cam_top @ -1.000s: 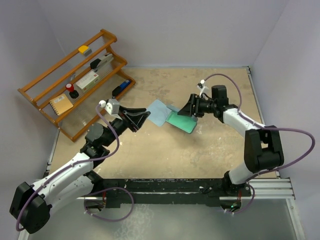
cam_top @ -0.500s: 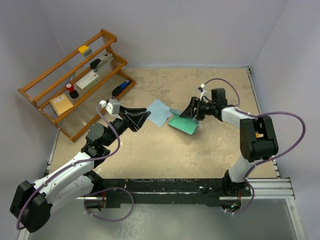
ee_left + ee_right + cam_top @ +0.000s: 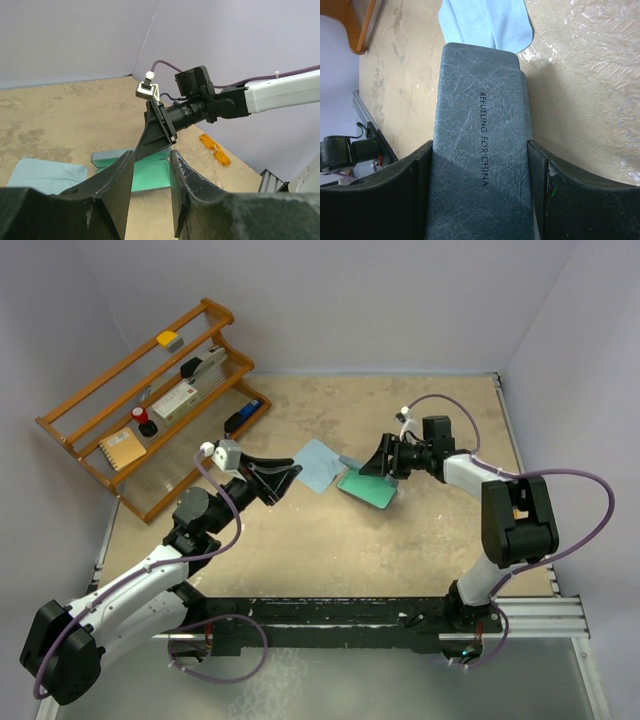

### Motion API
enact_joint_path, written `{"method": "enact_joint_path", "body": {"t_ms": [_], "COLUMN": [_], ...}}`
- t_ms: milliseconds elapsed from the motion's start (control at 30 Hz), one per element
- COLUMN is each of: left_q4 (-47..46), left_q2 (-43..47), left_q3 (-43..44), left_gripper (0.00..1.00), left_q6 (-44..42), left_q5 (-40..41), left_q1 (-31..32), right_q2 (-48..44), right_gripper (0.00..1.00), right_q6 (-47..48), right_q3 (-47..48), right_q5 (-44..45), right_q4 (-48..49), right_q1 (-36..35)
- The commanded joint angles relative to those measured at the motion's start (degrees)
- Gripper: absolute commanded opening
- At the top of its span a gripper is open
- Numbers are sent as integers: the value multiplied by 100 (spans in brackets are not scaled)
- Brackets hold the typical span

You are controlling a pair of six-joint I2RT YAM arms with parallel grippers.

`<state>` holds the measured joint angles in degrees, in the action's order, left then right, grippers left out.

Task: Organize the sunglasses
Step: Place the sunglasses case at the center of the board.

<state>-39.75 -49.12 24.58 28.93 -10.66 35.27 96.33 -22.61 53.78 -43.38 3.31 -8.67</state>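
An open glasses case (image 3: 367, 490) with a green lining lies mid-table; it also shows in the left wrist view (image 3: 150, 172). My right gripper (image 3: 368, 468) is shut on its blue-grey lid (image 3: 480, 100), fingers pressed on both sides. A light blue cloth (image 3: 315, 465) lies just left of the case. Orange sunglasses (image 3: 215, 149) lie on the table beyond the right arm; they are hidden in the top view. My left gripper (image 3: 292, 472) is open and empty, above the table left of the cloth, pointing at the case.
A wooden rack (image 3: 150, 400) with several small items stands at the back left. Its corner shows in the right wrist view (image 3: 360, 25). Walls close the table at the back and both sides.
My right arm's elbow has swung a little and its wrist has sunk slightly, still holding the case lid. The left arm has barely moved.
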Motion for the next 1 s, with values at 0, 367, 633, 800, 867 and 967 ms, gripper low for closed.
{"method": "enact_joint_path", "body": {"t_ms": [0,367,633,800,867,967], "left_q4": [-331,-369,-404,-415,-427,-460], "left_q2": [14,-8,-27,-37,-51,-78], "left_q3": [0,-14,-6,-13,-12,-6], "left_gripper": [32,32,32,32,32,32], "left_q6": [69,102,113,107,121,124], "left_q5": [-101,-138,-162,-161,-151,-143], "left_q1": [-15,-19,-20,-20,-20,-20], "right_q2": [-262,-213,-485,-1076,-1431,-1873], "right_gripper": [55,79,80,80,81,80], "right_q6": [252,213,179,209,185,133], "right_q3": [-14,-351,-388,-476,-565,-610], "right_q5": [430,589,971,1944,2246,2501], "right_q4": [-55,131,91,93,133,90], "right_q1": [32,28,32,23,23,-13]}}
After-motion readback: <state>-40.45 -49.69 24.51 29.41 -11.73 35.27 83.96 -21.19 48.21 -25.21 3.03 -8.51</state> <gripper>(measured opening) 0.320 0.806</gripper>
